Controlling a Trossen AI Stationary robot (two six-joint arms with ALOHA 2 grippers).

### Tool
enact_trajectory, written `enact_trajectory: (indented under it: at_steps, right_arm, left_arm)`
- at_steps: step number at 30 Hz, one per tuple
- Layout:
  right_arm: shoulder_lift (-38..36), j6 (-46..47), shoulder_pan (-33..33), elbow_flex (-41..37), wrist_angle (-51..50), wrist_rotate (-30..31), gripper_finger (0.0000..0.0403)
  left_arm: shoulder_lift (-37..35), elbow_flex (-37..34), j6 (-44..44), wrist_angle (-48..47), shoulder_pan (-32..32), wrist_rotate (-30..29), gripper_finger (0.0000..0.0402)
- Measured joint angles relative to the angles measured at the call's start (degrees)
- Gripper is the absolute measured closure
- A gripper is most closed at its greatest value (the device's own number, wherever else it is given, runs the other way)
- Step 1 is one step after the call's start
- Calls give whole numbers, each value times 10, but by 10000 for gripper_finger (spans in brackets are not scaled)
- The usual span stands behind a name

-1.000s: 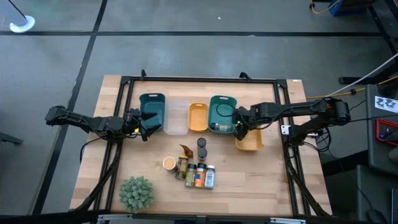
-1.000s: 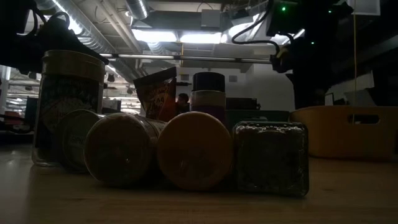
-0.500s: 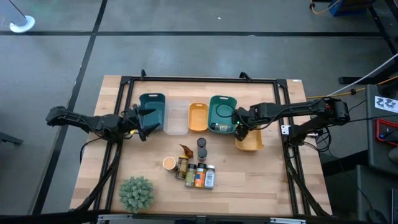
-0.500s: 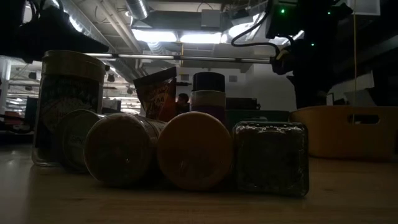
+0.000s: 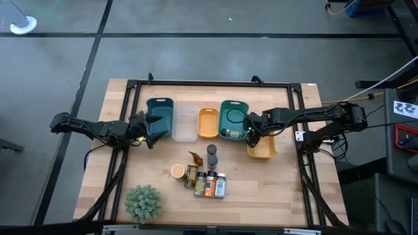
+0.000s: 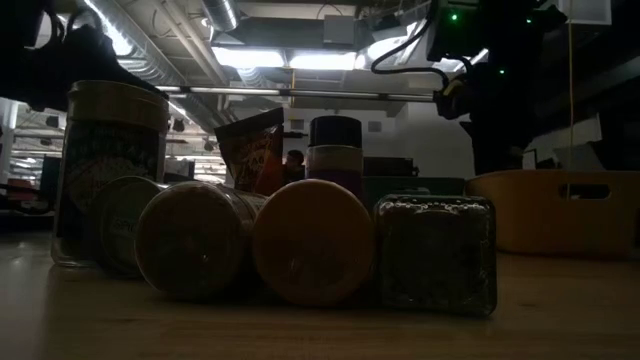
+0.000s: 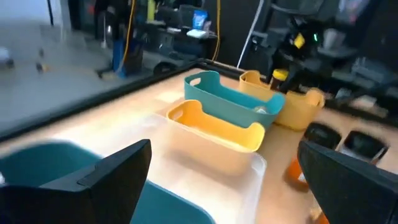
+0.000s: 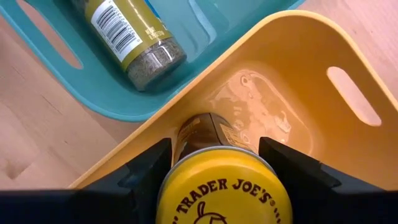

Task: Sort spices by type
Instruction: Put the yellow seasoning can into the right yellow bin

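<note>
Right gripper (image 8: 214, 171): pinching a yellow-lidded jar (image 8: 224, 190) over the yellow tray (image 8: 323, 118).
Left gripper (image 7: 224, 180): spread, waiting over the left teal tray (image 5: 160, 116).
Remaining spices (image 5: 202, 176): clustered near-centre on the worktop (image 5: 274, 189).
Advice: lower the jar fully inside the tray, clear of its wall, before letting go.

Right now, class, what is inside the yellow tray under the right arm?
The right claw holds a yellow-lidded jar inside the yellow tray; the tray floor beyond it looks bare. The jar hides whatever lies directly beneath it.
</note>
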Motion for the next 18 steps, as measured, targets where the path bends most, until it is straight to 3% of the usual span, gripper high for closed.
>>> enact_trajectory:
  at_steps: [6,18]
  right_arm:
    - [0,0,0,0,0,0,161]
    - [0,0,0,0,0,0,161]
  left_arm:
    - [0,1,-89,-7,0,0,12]
    - [0,1,-74,-9,0,0,12]
